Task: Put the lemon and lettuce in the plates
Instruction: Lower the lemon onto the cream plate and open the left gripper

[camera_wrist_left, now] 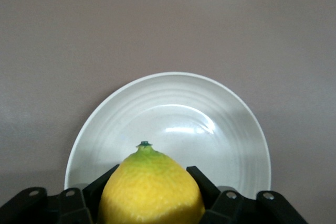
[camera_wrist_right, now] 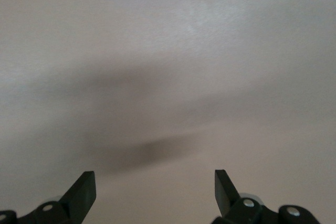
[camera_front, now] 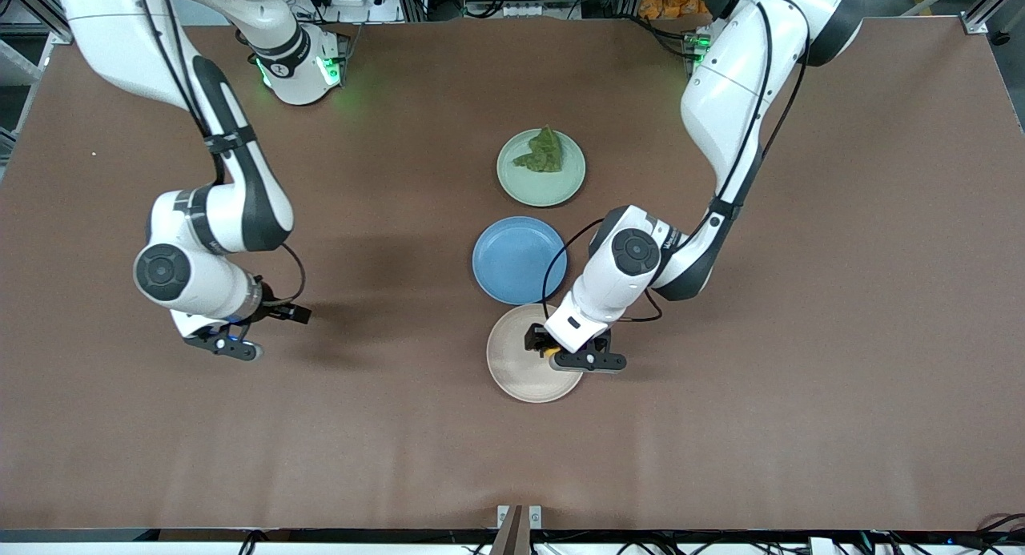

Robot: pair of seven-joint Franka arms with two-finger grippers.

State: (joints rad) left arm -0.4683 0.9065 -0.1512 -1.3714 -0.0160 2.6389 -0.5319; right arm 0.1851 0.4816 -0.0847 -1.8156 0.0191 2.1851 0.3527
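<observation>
My left gripper (camera_front: 552,353) is shut on the yellow lemon (camera_front: 552,351) and holds it over the beige plate (camera_front: 516,364), at about that plate's middle. In the left wrist view the lemon (camera_wrist_left: 151,190) sits between the black fingers (camera_wrist_left: 203,183), nub pointing at the beige plate (camera_wrist_left: 231,129). The dark green lettuce (camera_front: 544,152) lies in the mint green plate (camera_front: 541,182), farthest from the front camera. My right gripper (camera_front: 224,343) is open and empty, over bare table toward the right arm's end; its wrist view (camera_wrist_right: 155,182) shows only brown table.
A blue round plate (camera_front: 519,259) lies between the mint and beige plates, empty. The three plates form a line down the middle of the brown table (camera_front: 801,395).
</observation>
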